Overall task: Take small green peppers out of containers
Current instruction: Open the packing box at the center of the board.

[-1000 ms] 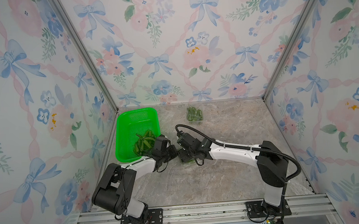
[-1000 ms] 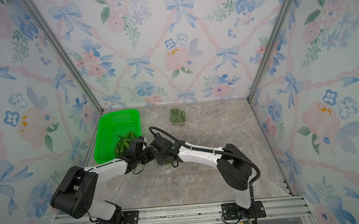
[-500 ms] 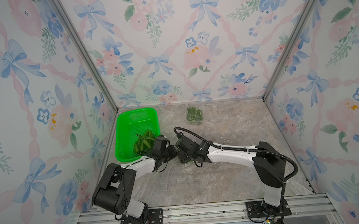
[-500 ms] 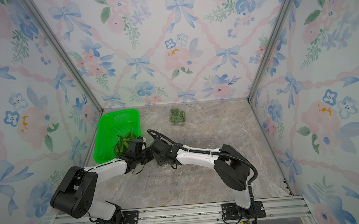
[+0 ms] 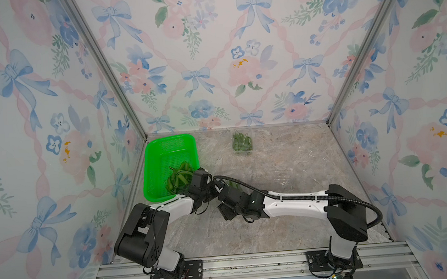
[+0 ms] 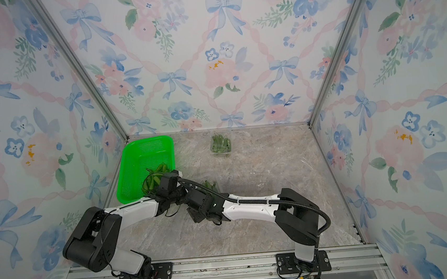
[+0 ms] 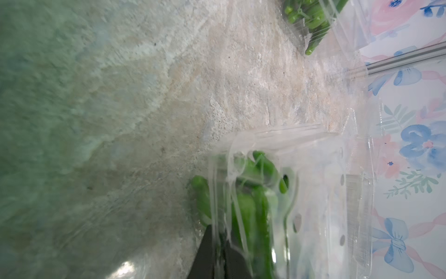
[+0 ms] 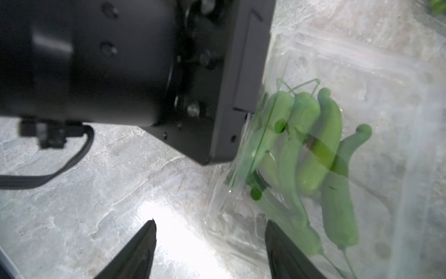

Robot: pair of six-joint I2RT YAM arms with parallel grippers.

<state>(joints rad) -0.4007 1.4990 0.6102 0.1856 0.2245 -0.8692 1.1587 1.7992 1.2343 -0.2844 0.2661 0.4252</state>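
A clear container [image 7: 313,193] of small green peppers [image 7: 253,205] lies on the marble floor just right of the green basket. My left gripper [image 7: 220,241] is shut on its thin plastic edge. In the right wrist view my right gripper [image 8: 210,229] is open, with a corner of the same container [image 8: 362,72] between its fingertips. The peppers [image 8: 309,145] lie past one finger. In both top views the left gripper [image 5: 215,187] and right gripper [image 5: 222,193] meet tip to tip, largely hiding this container [image 5: 232,184]. A second container [image 5: 242,144] of peppers stands at the back.
The bright green basket [image 5: 163,155] sits against the left wall with a pile of loose peppers [image 5: 179,176] in its near end. The left gripper's black body [image 8: 144,72] looms close beside the right gripper. Flowered walls close in three sides.
My right gripper has shifted toward the front, slightly away from the left gripper, and its jaws have widened a little. The left gripper has kept its hold.
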